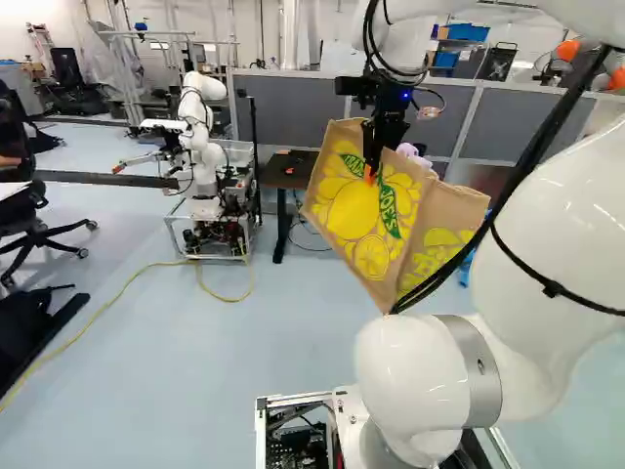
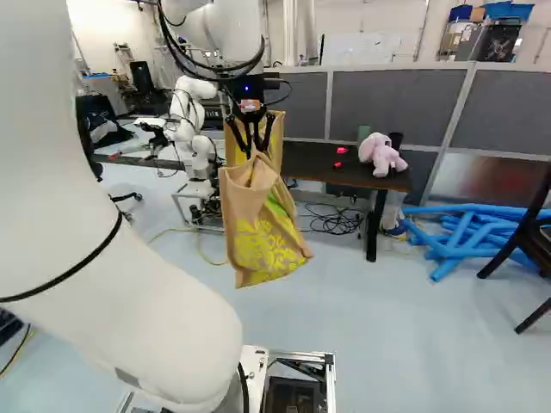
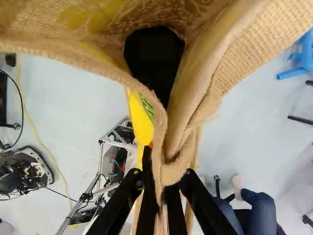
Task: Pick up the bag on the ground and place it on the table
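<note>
The bag [image 1: 361,225], tan with yellow fruit print, hangs in the air, right of centre in the left base view and left of centre in the right base view. The gripper [image 2: 250,153] holds it by its upper edge: in the wrist view the fingers are closed to a narrow gap with gathered cloth pinched between them. The bag tilts, its lower corner pointing down in the left base view, where black cables [image 1: 488,220] cross its right edge and part of the print is covered.

Ahead of the fingers, the mouth gapes; a dark shape [image 3: 154,56] shows within, its nature not determinable. The rest of the interior is concealed by the folds.

The table [image 2: 314,160] stands beyond the bag, right of centre at mid-height in the right base view. The bag overlaps its left end there, and conceals most of it in the left base view. On it sits a pink plush toy [image 2: 381,155], partly masking a green item [image 2: 364,133] and a black one [image 2: 395,139], neither identifiable. Small red objects [image 2: 342,151] lie left of the toy, too small to identify.
</note>
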### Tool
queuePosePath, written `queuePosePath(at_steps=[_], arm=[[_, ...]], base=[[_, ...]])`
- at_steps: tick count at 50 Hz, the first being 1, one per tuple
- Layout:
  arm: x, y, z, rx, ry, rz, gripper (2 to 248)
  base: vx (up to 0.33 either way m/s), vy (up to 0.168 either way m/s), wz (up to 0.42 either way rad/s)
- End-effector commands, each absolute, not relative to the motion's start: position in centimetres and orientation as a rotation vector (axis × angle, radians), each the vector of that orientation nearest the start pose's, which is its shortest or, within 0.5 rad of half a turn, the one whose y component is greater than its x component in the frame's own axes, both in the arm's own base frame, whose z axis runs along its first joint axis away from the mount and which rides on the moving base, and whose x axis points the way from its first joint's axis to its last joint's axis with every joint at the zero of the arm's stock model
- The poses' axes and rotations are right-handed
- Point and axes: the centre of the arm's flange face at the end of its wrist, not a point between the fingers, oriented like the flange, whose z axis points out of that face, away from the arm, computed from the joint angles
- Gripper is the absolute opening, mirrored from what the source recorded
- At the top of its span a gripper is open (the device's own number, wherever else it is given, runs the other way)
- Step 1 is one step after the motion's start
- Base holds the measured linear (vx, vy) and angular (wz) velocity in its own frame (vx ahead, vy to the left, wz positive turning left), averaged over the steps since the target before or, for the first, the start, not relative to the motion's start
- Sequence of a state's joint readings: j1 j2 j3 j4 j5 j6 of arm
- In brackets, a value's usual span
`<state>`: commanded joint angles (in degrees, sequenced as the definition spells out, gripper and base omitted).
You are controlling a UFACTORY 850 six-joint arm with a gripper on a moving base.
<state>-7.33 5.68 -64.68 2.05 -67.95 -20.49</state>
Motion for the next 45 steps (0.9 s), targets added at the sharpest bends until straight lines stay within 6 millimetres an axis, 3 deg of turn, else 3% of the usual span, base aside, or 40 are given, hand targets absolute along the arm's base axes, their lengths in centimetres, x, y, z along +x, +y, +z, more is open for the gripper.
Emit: queuePosePath(at_steps=[45], arm=[[41.38, -5.02, 66.03, -3.100, -0.338, -0.076, 22]], base=[[0.233, -0.010, -0.046]])
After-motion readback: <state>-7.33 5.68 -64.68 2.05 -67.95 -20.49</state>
